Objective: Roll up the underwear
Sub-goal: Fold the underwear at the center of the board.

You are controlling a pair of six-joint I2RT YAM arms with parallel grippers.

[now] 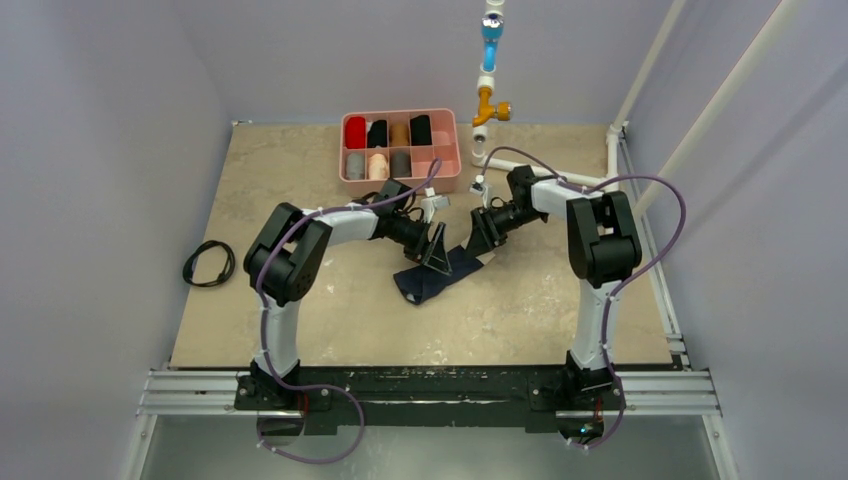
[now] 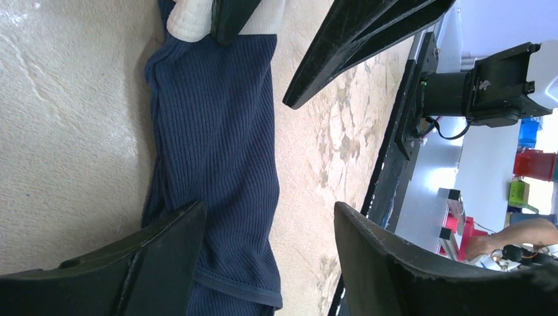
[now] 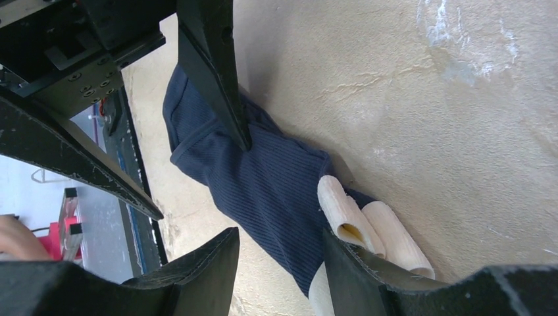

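Note:
The underwear [image 1: 437,277] lies on the table as a long, folded navy strip [image 2: 217,145], its pale cream band [image 3: 358,220] curled at the end by the right arm. My left gripper [image 2: 268,227] is open over the hem end. One of its fingers [image 2: 158,253] rests on the fabric and the other stands over bare table. My right gripper [image 3: 279,263] is open and straddles the band end, with one finger [image 3: 375,280] against the cream band. Both grippers meet over the garment in the top view, the left gripper [image 1: 437,250] facing the right gripper [image 1: 486,236].
A pink divided tray [image 1: 447,160] holding several fabric rolls stands behind the grippers. A black cable loop [image 1: 208,264] lies at the table's left edge. A white pipe with blue and orange fittings [image 1: 490,60] rises at the back, and the arm rail [image 1: 430,385] runs along the near edge.

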